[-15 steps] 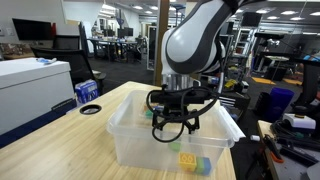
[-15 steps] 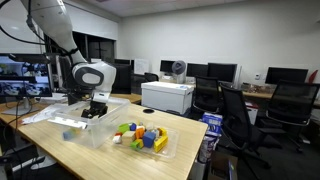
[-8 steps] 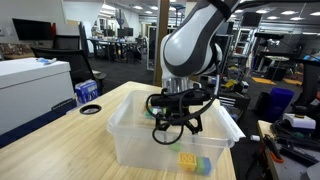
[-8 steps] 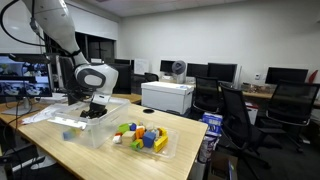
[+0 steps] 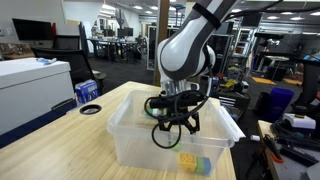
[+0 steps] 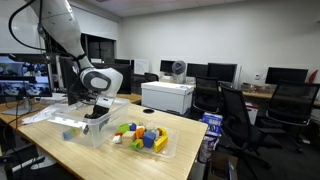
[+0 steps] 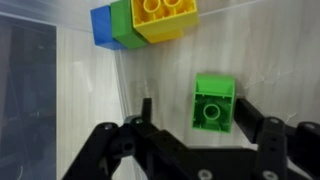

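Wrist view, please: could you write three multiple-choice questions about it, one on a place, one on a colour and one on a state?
1. Where does the single green block lie?
A) between the fingers of the gripper
B) stacked on another block
C) outside the picture

2. What colour is the block at the top edge that shows its studs?
A) red
B) yellow
C) white

3. How do the jaws stand?
A) shut, with nothing between them
B) open
C) out of view

Answers:
1 A: the block sits on the floor of the bin, with a finger on each side.
2 B: the yellow block lies at the top.
3 B: a clear gap shows between one finger and the block.
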Controlling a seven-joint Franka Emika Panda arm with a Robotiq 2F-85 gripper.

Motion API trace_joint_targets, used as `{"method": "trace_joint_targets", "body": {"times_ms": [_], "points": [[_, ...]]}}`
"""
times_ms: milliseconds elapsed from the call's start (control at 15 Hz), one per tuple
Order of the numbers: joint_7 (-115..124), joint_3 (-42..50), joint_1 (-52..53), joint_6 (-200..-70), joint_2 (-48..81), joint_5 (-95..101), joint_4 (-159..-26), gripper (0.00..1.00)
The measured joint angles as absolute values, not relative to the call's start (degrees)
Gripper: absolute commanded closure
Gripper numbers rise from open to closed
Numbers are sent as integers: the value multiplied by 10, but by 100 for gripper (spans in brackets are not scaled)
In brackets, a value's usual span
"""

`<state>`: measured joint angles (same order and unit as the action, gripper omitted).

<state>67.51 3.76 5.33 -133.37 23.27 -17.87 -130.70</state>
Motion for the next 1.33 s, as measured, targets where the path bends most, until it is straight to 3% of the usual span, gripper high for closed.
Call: {"method": "trace_joint_targets", "body": {"times_ms": [400,667,1333], "points": [[682,36,53,-1320,241,-181,-1289,87],[696,33,54,-1297,239,-183,-1277,87],[914,22,88,-1052,34,-11,-1207,87]]}}
